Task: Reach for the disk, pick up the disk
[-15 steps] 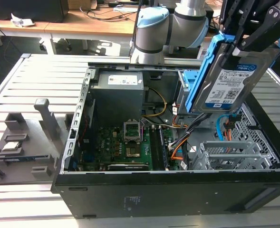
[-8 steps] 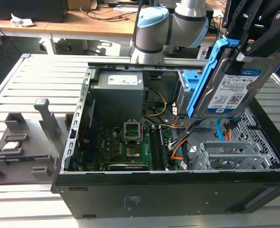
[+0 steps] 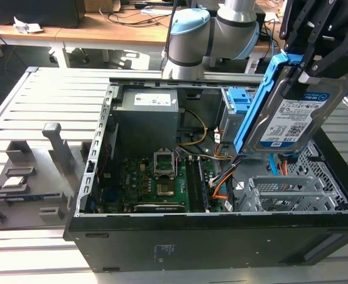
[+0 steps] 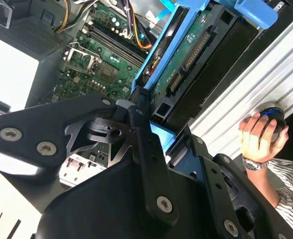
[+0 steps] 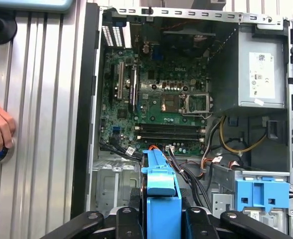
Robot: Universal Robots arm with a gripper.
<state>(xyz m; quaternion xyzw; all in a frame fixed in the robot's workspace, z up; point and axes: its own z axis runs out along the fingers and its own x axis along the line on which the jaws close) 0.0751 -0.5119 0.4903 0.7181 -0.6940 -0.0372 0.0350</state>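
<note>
The disk (image 3: 289, 115) is a silver hard drive with a white-and-blue label in a bright blue bracket. It hangs tilted in the air above the open computer case, at the exterior view's right. My gripper (image 3: 311, 70) is shut on its upper end. In the second wrist view the disk (image 4: 186, 55) shows its green circuit-board underside, running away from the gripper (image 4: 156, 134). In the first wrist view the disk (image 5: 161, 181) stands edge-on between the black fingers (image 5: 129, 219), over the case's drive bay.
The open black case (image 3: 221, 234) holds a motherboard (image 3: 156, 177), a power supply (image 3: 147, 115), a silver drive cage (image 3: 280, 192) and a blue latch pair (image 5: 262, 191). A grey fixture (image 3: 32, 177) with a processor chip (image 3: 14, 181) lies left. A person's hand (image 4: 260, 137) rests on a knob.
</note>
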